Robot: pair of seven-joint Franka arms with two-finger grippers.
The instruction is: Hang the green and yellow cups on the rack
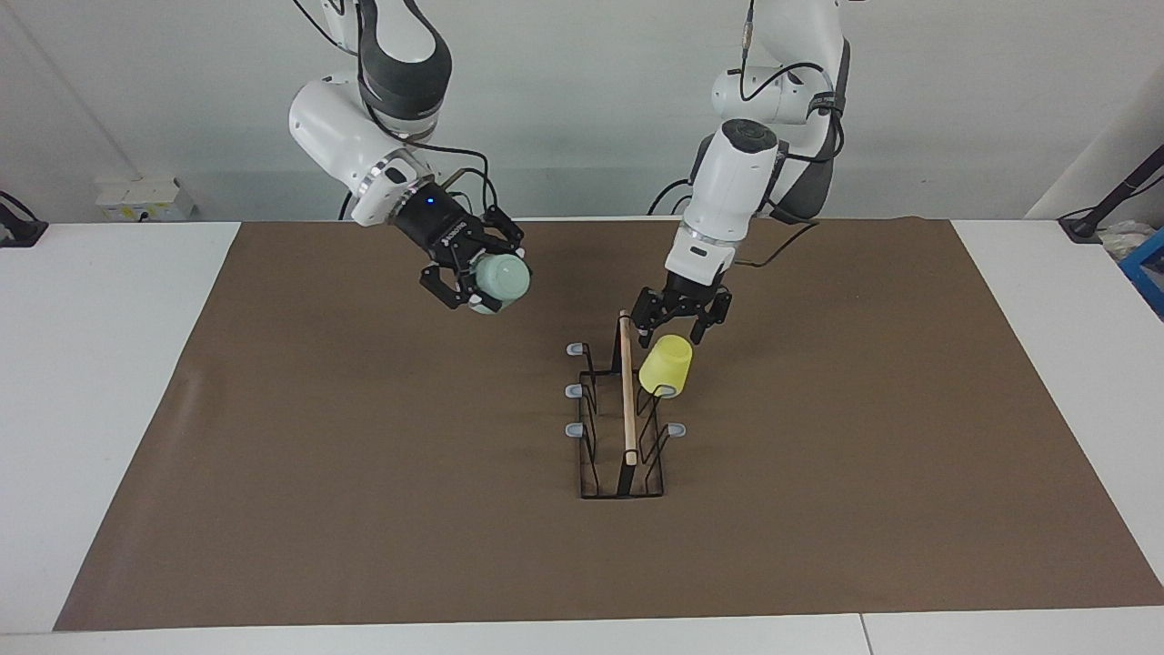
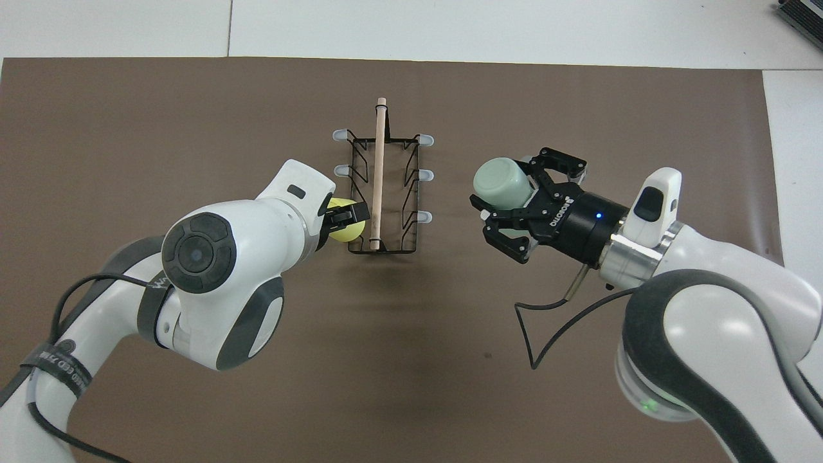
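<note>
The black wire rack (image 1: 626,400) with its wooden bar stands on the middle of the brown mat; it also shows in the overhead view (image 2: 379,173). The yellow cup (image 1: 667,364) hangs tilted, mouth down, on the rack's prong nearest the robots on the left arm's side, and is partly hidden by the arm in the overhead view (image 2: 345,226). My left gripper (image 1: 679,329) is open just above that cup's base (image 2: 344,215). My right gripper (image 1: 480,275) is shut on the mint green cup (image 1: 502,278), held in the air over the mat toward the right arm's end from the rack (image 2: 501,183).
The brown mat (image 1: 364,509) covers most of the white table (image 1: 100,364). Five grey-tipped prongs stand bare on the rack. A white box (image 1: 145,198) sits at the table's corner by the right arm. A blue thing (image 1: 1148,268) lies at the left arm's end.
</note>
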